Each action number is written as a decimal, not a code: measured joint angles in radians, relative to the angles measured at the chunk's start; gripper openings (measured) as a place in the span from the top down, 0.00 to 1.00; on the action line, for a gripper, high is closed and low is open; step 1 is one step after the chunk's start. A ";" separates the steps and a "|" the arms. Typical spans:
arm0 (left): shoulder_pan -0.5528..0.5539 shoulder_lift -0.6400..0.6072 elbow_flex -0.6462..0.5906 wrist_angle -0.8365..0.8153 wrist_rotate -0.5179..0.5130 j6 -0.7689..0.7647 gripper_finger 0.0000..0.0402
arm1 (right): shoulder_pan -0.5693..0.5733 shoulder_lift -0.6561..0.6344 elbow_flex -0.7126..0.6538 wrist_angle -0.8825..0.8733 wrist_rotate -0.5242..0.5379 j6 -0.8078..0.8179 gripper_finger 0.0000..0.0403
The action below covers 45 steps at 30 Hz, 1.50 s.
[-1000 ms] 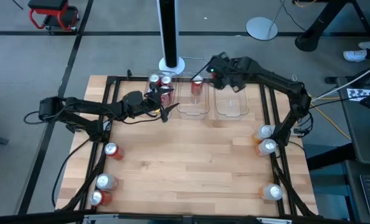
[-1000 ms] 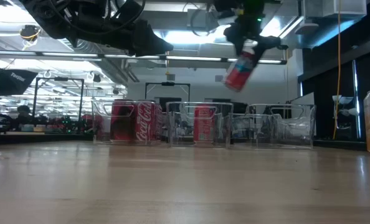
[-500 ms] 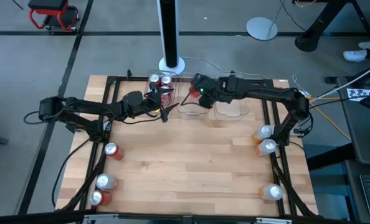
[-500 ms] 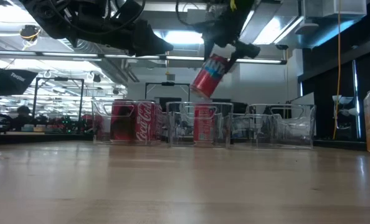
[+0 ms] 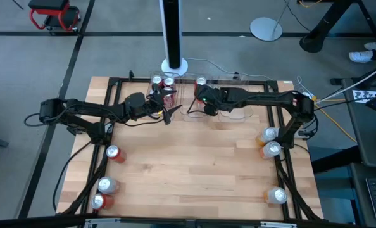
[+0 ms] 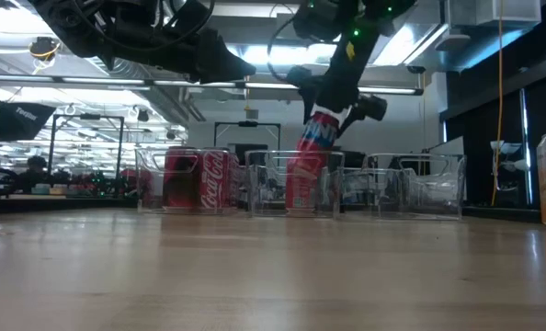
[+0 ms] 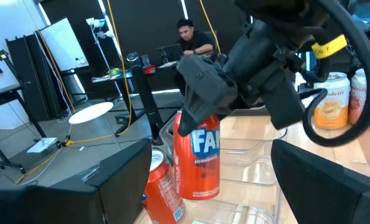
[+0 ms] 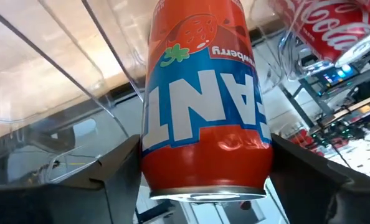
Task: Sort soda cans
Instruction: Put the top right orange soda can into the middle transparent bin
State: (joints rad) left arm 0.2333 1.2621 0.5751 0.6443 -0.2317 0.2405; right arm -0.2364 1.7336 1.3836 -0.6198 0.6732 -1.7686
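Lowered into middle bin (image 6: 264, 188); strawberry can (image 6: 315, 152) clamped between right jaws; left jaws apart

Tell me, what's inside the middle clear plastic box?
The middle clear plastic box holds one upright red can. The right gripper is lowering a red strawberry Fanta can in beside it. The box floor under them is hidden.

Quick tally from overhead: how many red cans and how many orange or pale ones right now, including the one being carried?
Red cans: 8, counting the held can in the right gripper
Orange or pale cans: 4
Total: 12; one red can sits partly hidden under the left gripper.
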 joint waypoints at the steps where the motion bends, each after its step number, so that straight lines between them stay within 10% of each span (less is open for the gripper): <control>1: 0.000 0.000 0.000 0.000 0.000 0.000 0.21 | -0.004 0.000 -0.010 0.017 0.004 -0.014 0.28; 45: 0.000 0.000 0.000 0.000 0.000 0.001 0.21 | -0.038 0.141 -0.039 0.096 0.000 -0.020 0.10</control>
State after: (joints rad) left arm 0.2337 1.2625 0.5751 0.6444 -0.2317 0.2417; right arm -0.2741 1.8748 1.3445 -0.5235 0.6734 -1.7885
